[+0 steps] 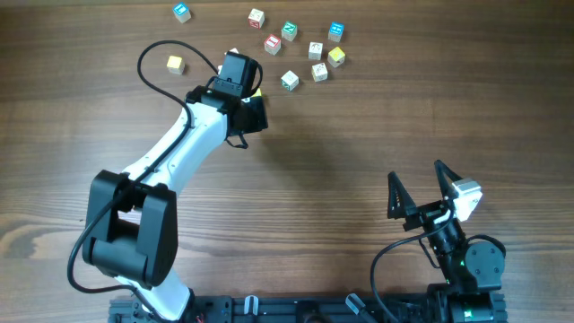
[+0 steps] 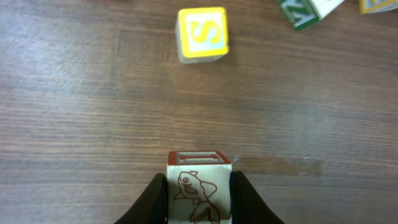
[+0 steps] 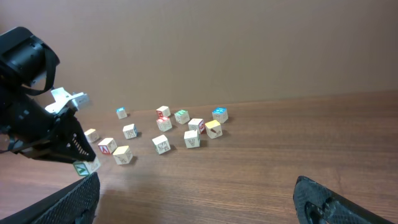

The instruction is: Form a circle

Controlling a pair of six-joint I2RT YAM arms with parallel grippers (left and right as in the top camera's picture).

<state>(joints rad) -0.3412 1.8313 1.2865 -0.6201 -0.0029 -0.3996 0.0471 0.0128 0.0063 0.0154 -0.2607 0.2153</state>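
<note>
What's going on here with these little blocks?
The left gripper is shut on a wooden cube with a reddish fish drawing. The other cubes sit in a loose cluster beyond it, not yet a clean circle. The right gripper is open, away from the cubes.

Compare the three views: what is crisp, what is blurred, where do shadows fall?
Overhead: even light, soft shadow beside the left arm. Left wrist: the fish cube in the left pincer is crisp, the yellow S cube softer. Right wrist: the right pincer is dark and blurred.
</note>
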